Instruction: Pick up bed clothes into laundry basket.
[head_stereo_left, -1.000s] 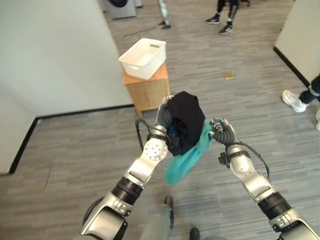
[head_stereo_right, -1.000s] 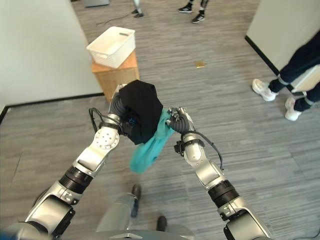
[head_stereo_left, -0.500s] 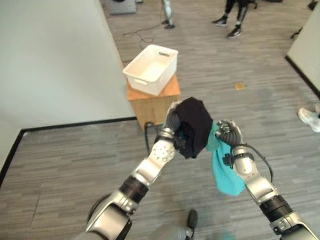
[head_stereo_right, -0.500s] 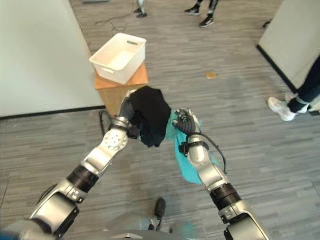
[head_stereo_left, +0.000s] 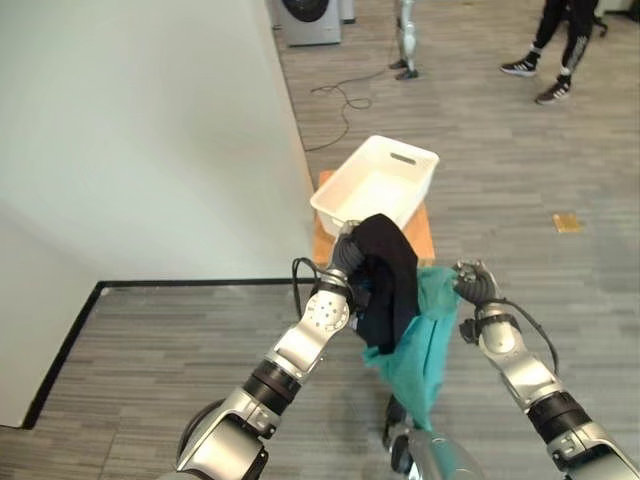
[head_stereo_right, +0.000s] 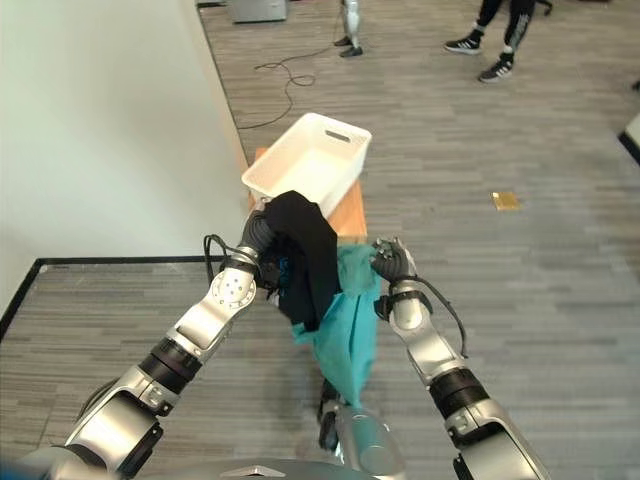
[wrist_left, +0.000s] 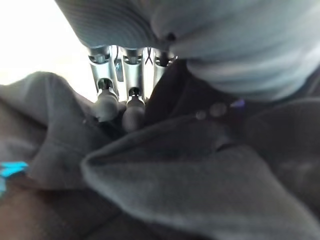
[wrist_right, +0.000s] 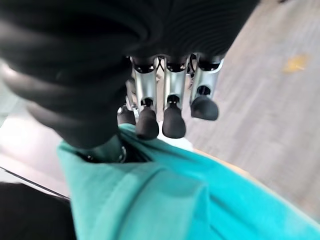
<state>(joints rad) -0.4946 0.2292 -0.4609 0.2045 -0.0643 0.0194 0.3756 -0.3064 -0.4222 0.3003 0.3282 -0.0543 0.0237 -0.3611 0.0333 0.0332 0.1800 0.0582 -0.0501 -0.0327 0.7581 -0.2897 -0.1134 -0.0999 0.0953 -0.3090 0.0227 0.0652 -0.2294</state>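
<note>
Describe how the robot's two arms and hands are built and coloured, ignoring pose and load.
Both arms are silver-grey with black banded joints and looping black cables. The left hand and right hand have silver fingers with dark rounded tips, under dark ribbed covers.

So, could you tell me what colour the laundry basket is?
White laundry basket, clearest in the left eye view.

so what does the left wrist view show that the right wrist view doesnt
Left wrist view alone: the left hand, its fingers curled into the black garment bunched around them.

Right wrist view alone: the right hand, its fingers curled on the teal cloth, with grey plank floor and a small yellow scrap on it beyond.

Both share a little of each fabric: a teal sliver at the edge of the left wrist view, a dark patch in a corner of the right wrist view.
</note>
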